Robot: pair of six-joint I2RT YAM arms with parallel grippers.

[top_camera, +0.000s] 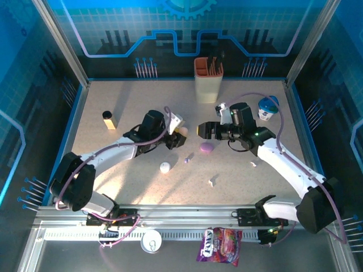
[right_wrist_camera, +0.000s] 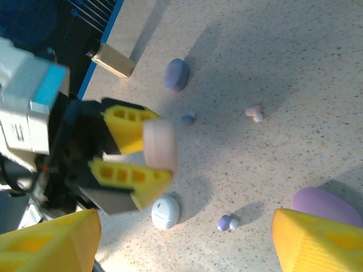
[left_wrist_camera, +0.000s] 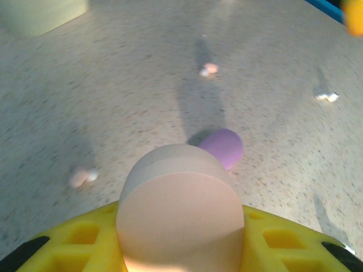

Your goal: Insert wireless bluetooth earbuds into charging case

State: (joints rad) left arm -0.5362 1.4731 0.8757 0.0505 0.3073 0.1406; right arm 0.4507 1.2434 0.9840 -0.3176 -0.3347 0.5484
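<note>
Pressed close to my left wrist lens is the pink case [left_wrist_camera: 180, 221], clenched between the yellow fingers [left_wrist_camera: 283, 246] of my left gripper [top_camera: 179, 136], with one flat face turned to the camera. The earbuds lie loose on the table [top_camera: 113, 153]. Nearest the held case is the purple earbud [right_wrist_camera: 227, 222], lying between the white case [right_wrist_camera: 165, 212] and the lilac case [right_wrist_camera: 326, 205], apart from both. Its long axis runs roughly along the line joining them, pale tip toward the lilac one. Beyond the lilac case, in the left wrist view, a pink earbud [left_wrist_camera: 209, 69] lies crosswise, pale end to the left. A white earbud [left_wrist_camera: 327, 97] sits well off to its right (too small for me to read which way it points). A pink-and-white earbud [left_wrist_camera: 82, 177] lies on the other side, also crosswise, white end to the right. My right gripper [top_camera: 199, 130] faces the left one, near the pink case without touching it, jaws spread wide and holding nothing. Farther out, toward the back, stand a black-capped bottle [top_camera: 109, 119], a tan holder [top_camera: 208, 82] and a blue-and-white cup [top_camera: 267, 107].
</note>
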